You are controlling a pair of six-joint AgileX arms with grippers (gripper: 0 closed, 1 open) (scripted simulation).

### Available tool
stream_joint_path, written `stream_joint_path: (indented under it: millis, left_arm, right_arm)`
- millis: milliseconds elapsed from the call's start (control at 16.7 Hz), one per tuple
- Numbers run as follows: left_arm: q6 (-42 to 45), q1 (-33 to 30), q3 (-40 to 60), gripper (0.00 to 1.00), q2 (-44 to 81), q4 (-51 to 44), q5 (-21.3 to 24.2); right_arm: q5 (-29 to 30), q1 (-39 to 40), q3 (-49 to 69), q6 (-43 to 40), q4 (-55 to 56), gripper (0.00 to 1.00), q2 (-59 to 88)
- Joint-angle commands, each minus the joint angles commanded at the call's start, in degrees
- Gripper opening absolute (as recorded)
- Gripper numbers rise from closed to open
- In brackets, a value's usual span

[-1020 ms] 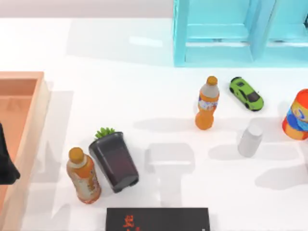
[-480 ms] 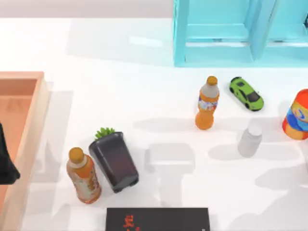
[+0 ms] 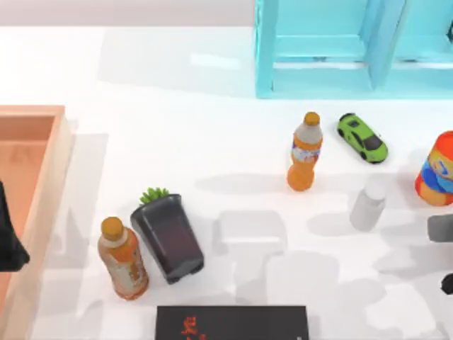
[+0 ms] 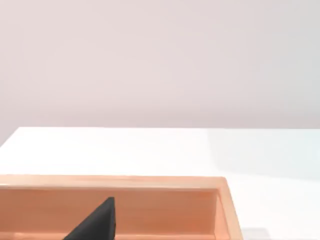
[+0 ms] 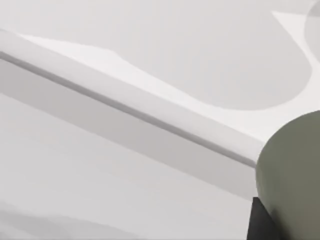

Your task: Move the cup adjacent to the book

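Observation:
The book point(image 3: 232, 324), black with red characters, lies flat at the table's front edge, cut off by the frame. My right gripper point(image 3: 447, 283) pokes in at the right edge of the top view, well right of the book. In the right wrist view the olive-green cup point(image 5: 292, 175) sits very close, pressed against a dark finger point(image 5: 257, 222), above the white table and its edge. The gripper looks shut on the cup. My left gripper point(image 3: 8, 244) is parked over the wooden tray point(image 3: 42, 177) at the left.
A black pot with a green plant point(image 3: 167, 237) and an orange bottle point(image 3: 122, 258) stand just left of the book. Further back are another orange bottle point(image 3: 305, 152), a green toy car point(image 3: 362, 137), a white bottle point(image 3: 368, 204), an orange can point(image 3: 437, 170) and a cyan shelf point(image 3: 347, 49).
My right arm has come into the top view at the right edge. Its shadows have spread leftward over the table's front right. Nothing on the table has moved.

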Motion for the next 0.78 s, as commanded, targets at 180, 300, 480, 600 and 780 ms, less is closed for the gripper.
stream_joint_path:
  millis: [180, 300, 480, 600, 780]
  left_arm:
    - [0.00, 0.00, 0.00, 1.00, 0.00, 0.00, 0.00]
    - [0.00, 0.00, 0.00, 1.00, 0.00, 0.00, 0.00]
    - [0.00, 0.00, 0.00, 1.00, 0.00, 0.00, 0.00]
    - [0.00, 0.00, 0.00, 1.00, 0.00, 0.00, 0.00]
    - [0.00, 0.00, 0.00, 1.00, 0.00, 0.00, 0.00]
  right_arm:
    - [1.25, 11.97, 3.85, 21.89, 1.45, 0.00, 0.39]
    - [2.88, 19.35, 6.77, 34.41, 3.01, 0.00, 0.43]
    - [6.10, 28.77, 11.06, 48.88, 5.76, 0.00, 0.20]
    - [8.30, 33.70, 13.53, 55.70, 7.46, 0.00, 0.02]
    - [10.60, 37.97, 15.82, 61.08, 9.06, 0.00, -0.12]
